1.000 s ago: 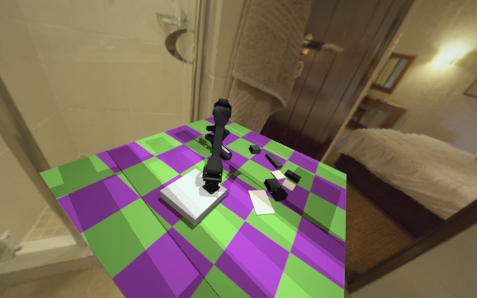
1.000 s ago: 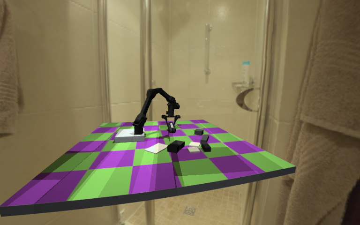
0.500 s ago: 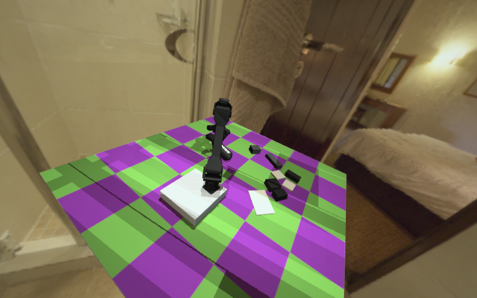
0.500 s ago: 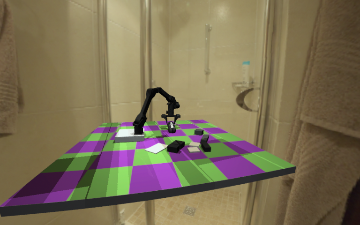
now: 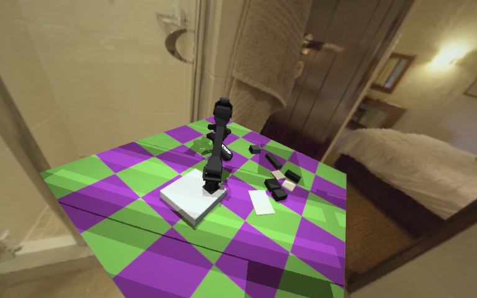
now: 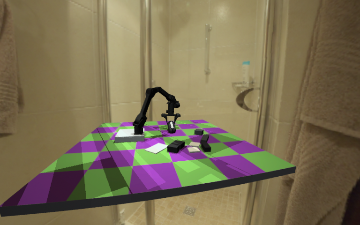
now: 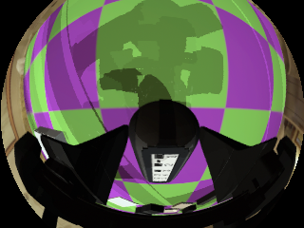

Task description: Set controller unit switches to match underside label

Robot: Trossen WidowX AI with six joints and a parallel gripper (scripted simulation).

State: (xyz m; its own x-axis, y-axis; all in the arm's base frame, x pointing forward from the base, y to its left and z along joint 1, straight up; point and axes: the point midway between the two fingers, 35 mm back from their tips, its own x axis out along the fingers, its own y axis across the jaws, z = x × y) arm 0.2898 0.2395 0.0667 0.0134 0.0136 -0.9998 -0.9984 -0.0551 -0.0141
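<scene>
From the top, the black arm (image 5: 218,140) (image 6: 144,106) stands on a white block (image 5: 188,200) (image 6: 129,137). It reaches toward 12 o'clock, then bends down. The gripper (image 5: 223,144) (image 6: 171,123) (image 7: 165,131) is partly hidden by the arm. The switch box (image 5: 227,151) (image 6: 172,127) (image 7: 164,124) peeks out at 1 o'clock from the white block. A white card (image 5: 261,202) (image 6: 156,147) lies at 3 o'clock from that block. Past the card, toward 1 and 2 o'clock, are two cream tiles (image 5: 288,185) (image 6: 193,149) and some black blocks (image 5: 279,194) (image 6: 173,147), all on the checkered table (image 5: 189,259) (image 6: 156,172) (image 7: 247,62).

From the side, the switch box is at 2 o'clock from the white block. The gripper points down to 6 o'clock, with one finger on each side of the box. The box is tipped, and its black and white side shows.

From the wrist, the gripper is quite wide open but has hold of the switch box, with the fingers at its 9 and 3 o'clock sides. A white label (image 7: 163,167) with small dark marks shows toward 6 o'clock on the box. The marks are too small to read for sure. I cannot tell how the switches are set.
</scene>
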